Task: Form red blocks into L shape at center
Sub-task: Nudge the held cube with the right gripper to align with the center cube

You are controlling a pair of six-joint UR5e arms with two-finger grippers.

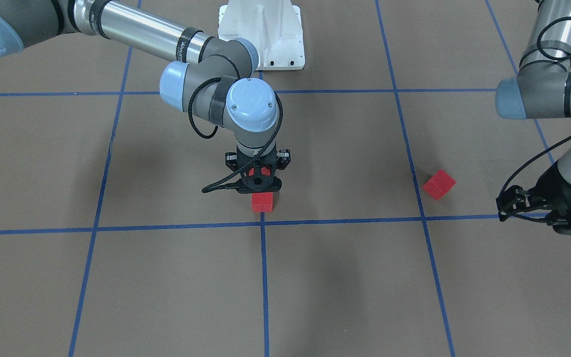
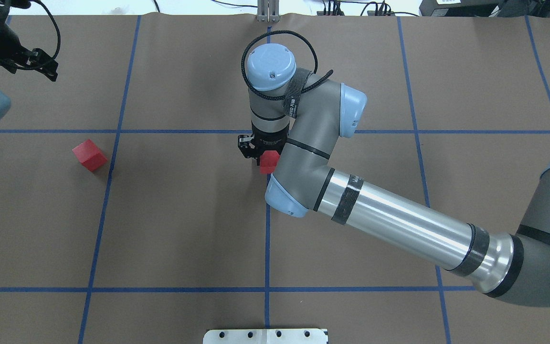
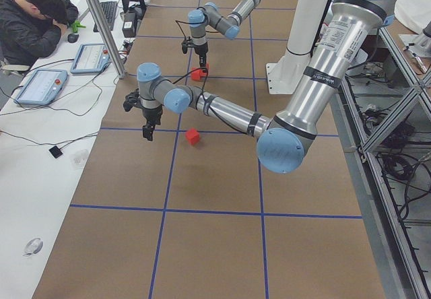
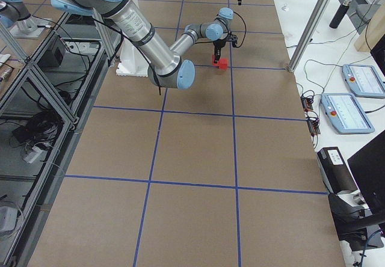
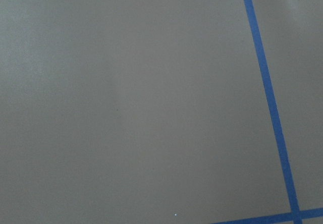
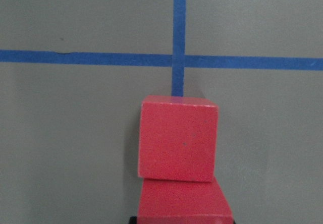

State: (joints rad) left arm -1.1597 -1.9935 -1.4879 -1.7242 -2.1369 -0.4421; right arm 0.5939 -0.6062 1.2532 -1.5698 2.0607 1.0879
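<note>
Matte red, small and plain-faced, the red blocks look light and rigid. Their flat sides should give fair grip, so I'd pinch each one across two opposite faces, low and square, never corner to corner.

In the right wrist view two of them show in a line, one on the table and the other held raised. The far block [image 6: 177, 138] lies just short of the center [image 6: 177, 60], which is at its 12 o'clock. The near block [image 6: 184, 201] is held directly at its 6 o'clock.

The right gripper [image 1: 259, 182] stands upright over that near block. Red shows through its frame in the front-facing view, and it pinches the block.

In the overhead view the stray block [image 2: 89, 155] rests askew at roughly 9 o'clock from the center, well apart from the pair. The left gripper [image 1: 508, 204] hangs at about the stray block's 11 o'clock, apart from it, fingers spread and nothing between them.

By my reckoning the stray block is the one left to bring in beside the line to finish the L. Being skewed, it wants the wrist turned to match its faces.
</note>
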